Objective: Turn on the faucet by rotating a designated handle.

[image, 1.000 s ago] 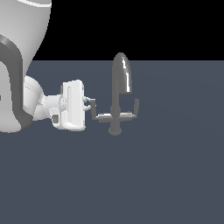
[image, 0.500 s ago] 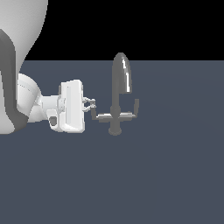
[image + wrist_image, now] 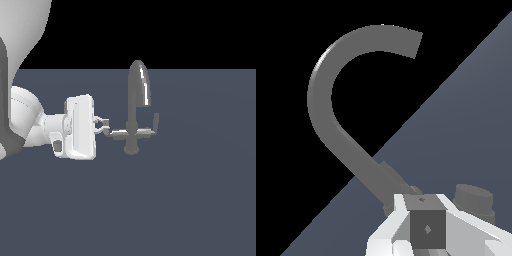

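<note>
The claw point(image 3: 103, 126) pinches the end of the handle point(image 3: 118, 133) — on the faucet point(image 3: 137, 107), which stands alone on the broad surface point(image 3: 190, 200).

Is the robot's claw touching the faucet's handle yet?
Cannot tell. In the exterior view the claw overlaps the tip of the handle, but no clear contact or gap shows; the wrist view hides it.

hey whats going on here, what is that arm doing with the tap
A simulated Franka Panda arm is working on a small grey faucet standing on a flat surface. Its gripper is reaching in from the exterior view's left, with the fingertips at the end of the handle, the lever arm on the side away from the spout's drooping end. Whether the fingers actually clamp the handle cannot be told.
</note>
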Robot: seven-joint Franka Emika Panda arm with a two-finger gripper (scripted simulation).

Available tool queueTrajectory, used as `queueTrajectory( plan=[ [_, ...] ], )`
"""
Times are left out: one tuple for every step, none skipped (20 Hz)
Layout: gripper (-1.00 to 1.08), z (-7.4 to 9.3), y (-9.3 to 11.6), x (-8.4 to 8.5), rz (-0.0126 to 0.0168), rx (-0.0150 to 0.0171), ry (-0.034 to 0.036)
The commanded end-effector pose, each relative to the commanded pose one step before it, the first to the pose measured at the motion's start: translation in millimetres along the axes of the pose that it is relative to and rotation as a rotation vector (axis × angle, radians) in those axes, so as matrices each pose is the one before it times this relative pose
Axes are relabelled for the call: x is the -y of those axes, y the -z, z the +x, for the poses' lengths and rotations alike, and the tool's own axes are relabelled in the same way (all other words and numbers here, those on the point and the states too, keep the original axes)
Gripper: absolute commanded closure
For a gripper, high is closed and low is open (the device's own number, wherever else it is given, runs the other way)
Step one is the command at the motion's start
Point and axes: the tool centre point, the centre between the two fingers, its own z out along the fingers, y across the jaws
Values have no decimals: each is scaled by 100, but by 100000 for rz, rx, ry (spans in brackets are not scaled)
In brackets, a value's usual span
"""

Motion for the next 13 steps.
queueTrajectory(
  plan=[
    [108,762,9,-1985,165,-865,2520],
    [108,0,0,0,0,0,0],
    [108,-434,-66,1503,73,950,-1893],
    [108,-171,39,-672,-11,-110,201],
    [108,-171,39,-670,-11,-109,201],
    [108,-167,40,-666,-11,-104,192],
    [108,-172,39,-667,-11,-108,202],
    [108,-168,41,-662,-10,-103,193],
    [108,-169,41,-659,-10,-102,193],
    [108,-169,42,-657,-10,-101,193],
    [108,-170,43,-654,-9,-100,194],
    [108,-172,44,-651,-8,-98,195],
    [108,0,0,0,0,0,0]
  ],
)
